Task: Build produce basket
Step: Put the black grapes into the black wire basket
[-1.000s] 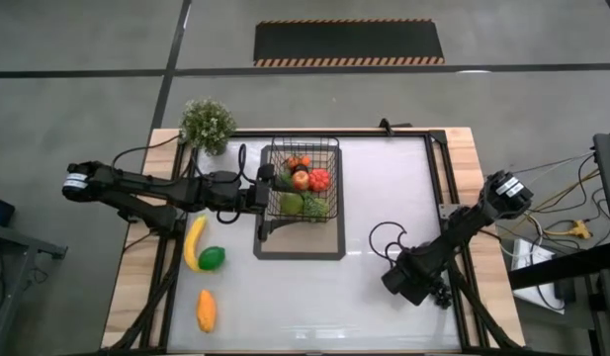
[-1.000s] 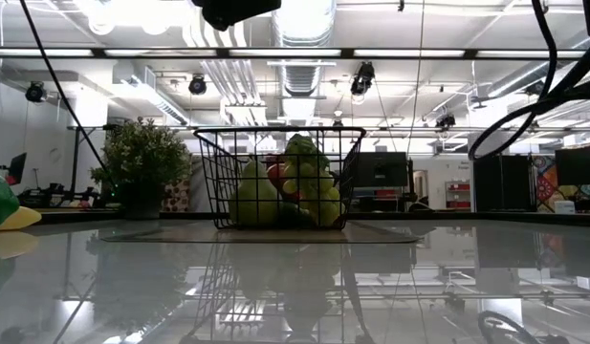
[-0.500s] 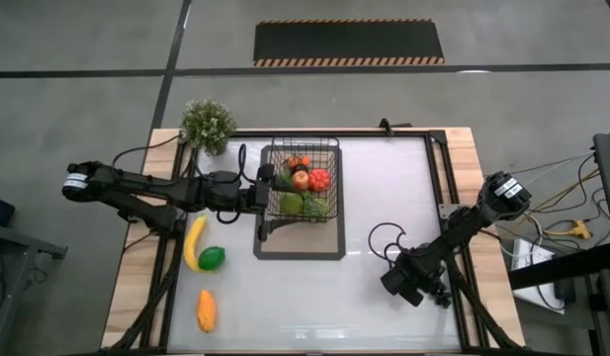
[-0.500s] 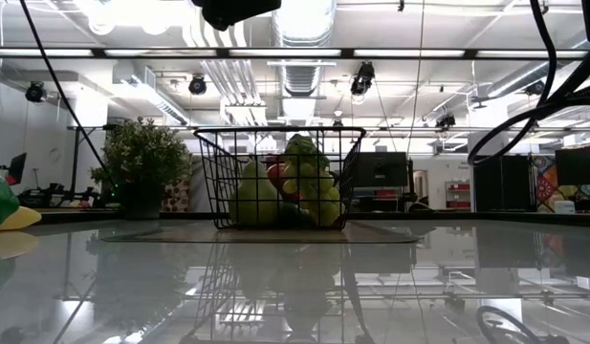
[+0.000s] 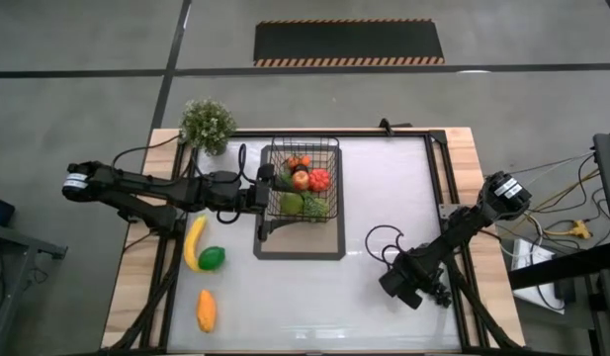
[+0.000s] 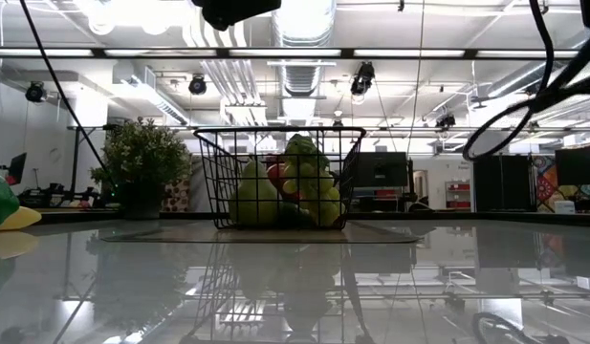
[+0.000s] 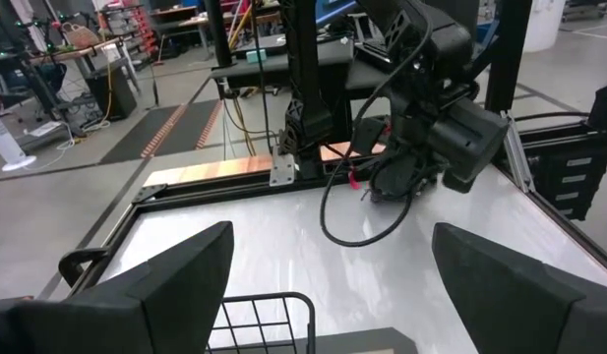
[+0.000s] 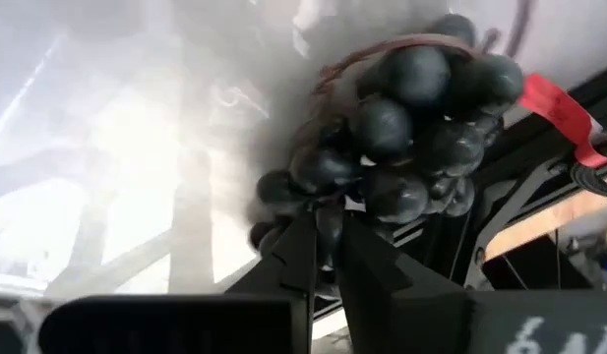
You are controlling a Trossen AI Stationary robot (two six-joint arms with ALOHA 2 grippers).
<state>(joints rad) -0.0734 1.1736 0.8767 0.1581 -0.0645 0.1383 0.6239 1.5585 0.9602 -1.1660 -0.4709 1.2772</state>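
The black wire basket (image 5: 301, 184) stands on a dark-bordered mat and holds several pieces of produce. My left gripper (image 5: 261, 188) hovers open at the basket's left side; its wrist view shows the basket's rim (image 7: 265, 313) between the wide-spread fingers. A banana (image 5: 194, 242), a green fruit (image 5: 213, 258) and an orange piece (image 5: 206, 310) lie on the table's left. At the near right, my right gripper (image 5: 398, 283) slants down, shut on a bunch of dark grapes (image 8: 406, 123) that lies on the white table top. My right gripper pinches the grapes at the near edge of the bunch (image 8: 328, 208) between its two fingers (image 8: 301, 258). The fingers come slanting down from above. The bunch rests on the table beyond the fingertips.
A potted plant (image 5: 208, 124) stands at the far left corner. A black cable loop (image 5: 386, 237) lies beside the right gripper, and a red tag (image 8: 547, 100) shows by the grapes. Black frame rails (image 5: 444, 188) run along the table's right edge.
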